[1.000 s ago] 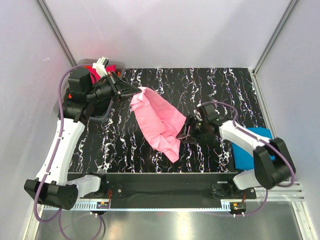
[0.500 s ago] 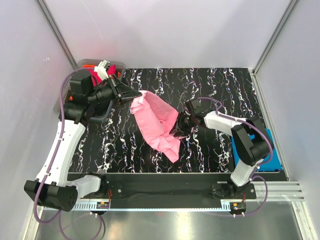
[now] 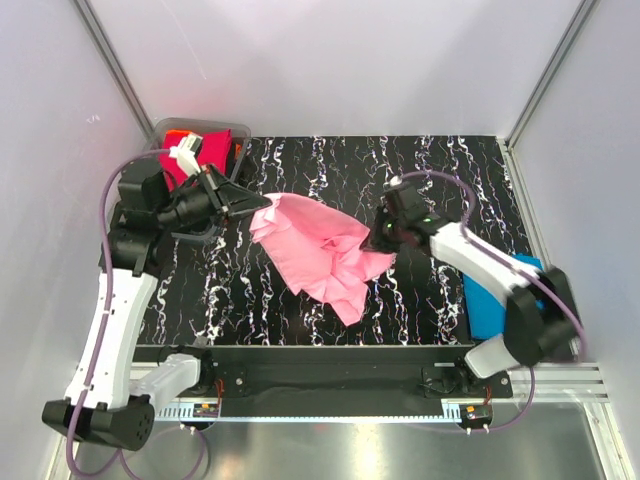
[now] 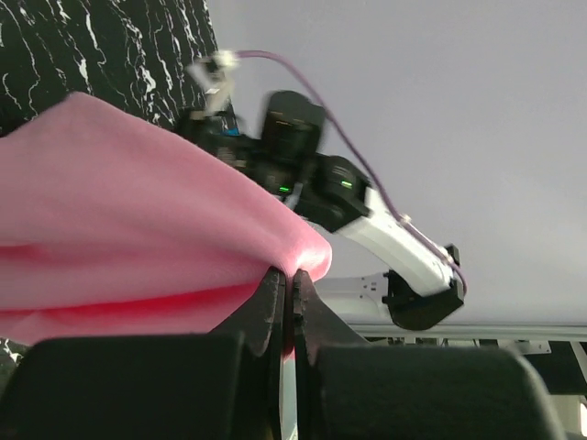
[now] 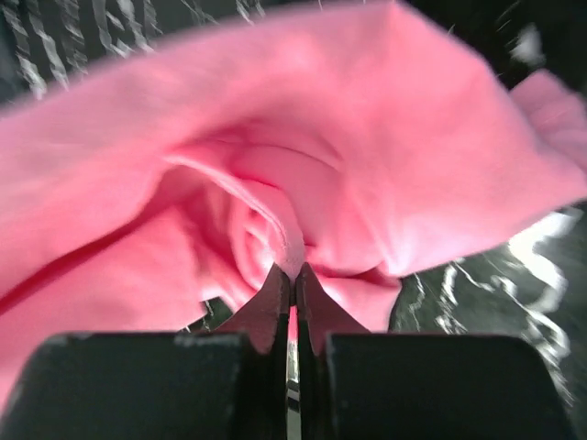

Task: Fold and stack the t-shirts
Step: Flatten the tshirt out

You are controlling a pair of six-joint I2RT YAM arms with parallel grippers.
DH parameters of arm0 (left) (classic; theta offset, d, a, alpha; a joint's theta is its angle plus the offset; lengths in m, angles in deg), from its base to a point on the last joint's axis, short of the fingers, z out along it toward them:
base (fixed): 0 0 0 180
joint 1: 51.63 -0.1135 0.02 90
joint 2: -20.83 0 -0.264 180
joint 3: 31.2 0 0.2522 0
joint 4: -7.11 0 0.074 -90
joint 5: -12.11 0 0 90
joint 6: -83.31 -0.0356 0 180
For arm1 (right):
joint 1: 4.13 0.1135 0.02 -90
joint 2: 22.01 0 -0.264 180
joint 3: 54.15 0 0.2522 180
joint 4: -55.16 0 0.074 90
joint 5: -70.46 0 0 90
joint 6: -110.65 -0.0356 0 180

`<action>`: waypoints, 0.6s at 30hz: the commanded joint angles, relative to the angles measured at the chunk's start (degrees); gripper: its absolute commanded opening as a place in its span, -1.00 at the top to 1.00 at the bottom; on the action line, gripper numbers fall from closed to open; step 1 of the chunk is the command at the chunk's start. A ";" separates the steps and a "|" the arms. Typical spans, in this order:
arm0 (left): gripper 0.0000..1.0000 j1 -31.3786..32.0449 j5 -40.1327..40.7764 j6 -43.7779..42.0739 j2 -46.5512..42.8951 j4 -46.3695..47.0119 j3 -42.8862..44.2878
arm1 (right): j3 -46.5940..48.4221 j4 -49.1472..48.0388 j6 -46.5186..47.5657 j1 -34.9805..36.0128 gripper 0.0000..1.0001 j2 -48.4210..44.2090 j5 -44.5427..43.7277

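My left gripper (image 3: 264, 205) pinches the pink t-shirt (image 3: 315, 250) at its left corner; my right gripper (image 3: 380, 242) pinches its right edge. The cloth spans between them.

Crumpled pink t-shirt (image 3: 320, 255) stretched between left gripper (image 3: 268, 203) and right gripper (image 3: 378, 245), pinched in both. Folded blue t-shirt (image 3: 487, 310) flat, to the right of right gripper. Bunched crimson t-shirt (image 3: 207, 148) behind left gripper.
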 commanded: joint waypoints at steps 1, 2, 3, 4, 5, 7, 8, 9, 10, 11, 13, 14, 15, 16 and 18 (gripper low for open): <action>1.00 -1.79 -3.58 -1.90 -3.11 -2.11 0.00 | 7.47 8.14 6.59 0.02 1.00 -13.01 -15.29; 1.00 -2.66 -4.19 -2.60 -3.46 -3.25 0.17 | 9.06 9.72 7.56 0.01 1.00 -14.95 -19.92; 1.00 -3.10 -4.81 -2.95 -3.98 -4.39 0.43 | 12.64 13.13 9.40 -0.07 1.00 -18.53 -24.32; 1.00 -3.46 -4.81 -3.22 -4.34 -4.40 0.61 | 14.59 14.73 10.38 -0.07 1.00 -20.31 -24.37; 1.00 -4.16 -5.51 -3.83 -4.51 -5.27 0.70 | 16.61 15.97 11.43 -0.07 1.00 -21.89 -27.85; 1.00 -4.69 -6.13 -4.19 -5.13 -5.89 0.96 | 22.13 18.69 14.33 -0.16 1.00 -26.38 -30.59; 1.00 -5.13 -6.57 -4.45 -5.65 -6.51 0.96 | 24.00 19.14 15.38 -0.07 1.00 -27.70 -32.43; 1.00 -5.22 -6.66 -4.54 -6.01 -6.77 0.96 | 25.76 19.66 17.40 -0.07 1.00 -29.97 -33.15; 1.00 -5.22 -6.83 -4.63 -6.44 -7.21 0.79 | 29.34 20.02 18.46 -0.07 1.00 -30.87 -33.85; 1.00 -5.31 -6.83 -4.63 -7.23 -7.48 0.53 | 31.03 20.11 19.51 -0.07 1.00 -31.74 -33.86; 1.00 -5.31 -6.83 -4.72 -8.03 -7.65 -0.44 | 35.59 20.28 22.07 -0.07 1.00 -33.77 -33.60; 1.00 -5.39 -6.83 -4.63 -8.55 -7.83 -0.88 | 36.92 20.37 22.68 -0.07 1.00 -34.30 -33.59; 1.00 -5.39 -6.66 -4.54 -9.34 -7.92 -1.14 | 38.24 20.37 23.82 -0.07 1.00 -35.00 -33.51; 1.00 -5.48 -6.66 -4.45 -9.61 -8.01 -1.67 | 40.60 20.37 24.27 -0.07 1.00 -35.35 -33.42; 1.00 -5.57 -6.40 -4.63 -9.96 -8.27 -2.11 | 42.38 20.46 25.06 -0.07 1.00 -35.71 -34.03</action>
